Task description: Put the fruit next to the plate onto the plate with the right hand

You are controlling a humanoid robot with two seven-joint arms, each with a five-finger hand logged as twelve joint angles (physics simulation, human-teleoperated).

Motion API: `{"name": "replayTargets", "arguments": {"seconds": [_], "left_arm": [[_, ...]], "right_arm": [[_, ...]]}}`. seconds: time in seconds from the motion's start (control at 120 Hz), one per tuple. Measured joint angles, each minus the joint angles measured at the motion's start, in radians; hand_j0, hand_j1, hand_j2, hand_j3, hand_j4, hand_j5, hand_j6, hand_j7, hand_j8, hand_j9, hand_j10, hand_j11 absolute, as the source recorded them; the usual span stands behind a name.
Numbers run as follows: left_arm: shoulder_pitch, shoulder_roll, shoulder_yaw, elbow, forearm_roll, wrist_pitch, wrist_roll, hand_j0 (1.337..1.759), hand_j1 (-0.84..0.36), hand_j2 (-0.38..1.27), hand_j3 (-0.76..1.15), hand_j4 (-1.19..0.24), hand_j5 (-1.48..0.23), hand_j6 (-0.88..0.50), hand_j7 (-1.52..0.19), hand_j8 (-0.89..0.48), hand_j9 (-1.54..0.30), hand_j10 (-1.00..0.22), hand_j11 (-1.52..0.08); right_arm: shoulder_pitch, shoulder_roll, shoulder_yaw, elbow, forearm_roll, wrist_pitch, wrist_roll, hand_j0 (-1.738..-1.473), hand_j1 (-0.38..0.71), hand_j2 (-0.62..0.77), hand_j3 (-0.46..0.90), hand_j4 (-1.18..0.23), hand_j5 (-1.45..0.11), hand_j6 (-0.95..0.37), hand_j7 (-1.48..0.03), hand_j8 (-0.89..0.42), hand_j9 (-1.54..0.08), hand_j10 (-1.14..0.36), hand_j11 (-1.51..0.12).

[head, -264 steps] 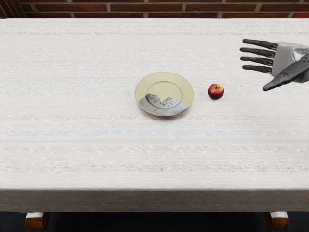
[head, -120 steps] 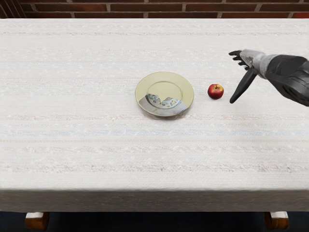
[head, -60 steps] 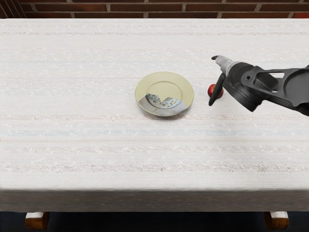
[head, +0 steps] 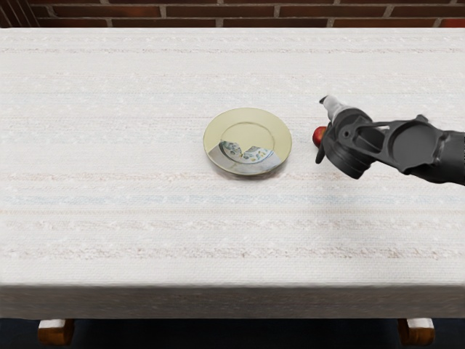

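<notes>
Right hand (head: 346, 142) is on top of the apple (head: 318, 134), which shows only as a red sliver on the surface (head: 145, 218), just right of the plate (head: 215, 125), right of centre. I can't tell whether the hand has clenched on it. I judge the apple light, rigid, smooth and prone to roll, so wrap it around its widest part. I see no readable writing.

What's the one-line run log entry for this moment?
phase: reach-to-grasp | right robot hand: at apple, grip unclear | apple: right of plate, not on it, mostly hidden by hand
</notes>
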Motion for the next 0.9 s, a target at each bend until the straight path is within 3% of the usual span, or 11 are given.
{"name": "replayTargets", "arguments": {"seconds": [0.367, 0.592, 0.9], "left_arm": [[0.000, 0.000, 0.000, 0.000, 0.000, 0.000, 0.000, 1.658, 0.06, 0.05, 0.00, -0.24, -0.32, -0.24, -0.32, -0.24, -0.32, -0.24, -0.32], [0.000, 0.000, 0.000, 0.000, 0.000, 0.000, 0.000, 1.658, 0.06, 0.05, 0.00, -0.24, -0.32, -0.24, -0.32, -0.24, -0.32, -0.24, -0.32], [0.000, 0.000, 0.000, 0.000, 0.000, 0.000, 0.000, 1.658, 0.06, 0.05, 0.00, -0.24, -0.32, -0.24, -0.32, -0.24, -0.32, -0.24, -0.32]], "right_arm": [[-0.030, 0.026, -0.002, -0.062, -0.002, -0.015, 0.000, -1.658, -0.01, -0.05, 0.00, -0.28, -0.36, -0.28, -0.36, -0.28, -0.36, -0.28, -0.36], [-0.057, 0.077, -0.021, -0.140, -0.004, -0.022, 0.000, -1.658, 0.03, -0.06, 0.00, -0.31, -0.41, -0.32, -0.41, -0.32, -0.41, -0.31, -0.41], [-0.069, 0.094, -0.028, -0.167, -0.004, -0.020, 0.000, -1.658, 0.07, -0.07, 0.00, -0.35, -0.45, -0.35, -0.45, -0.35, -0.45, -0.35, -0.45]]}}
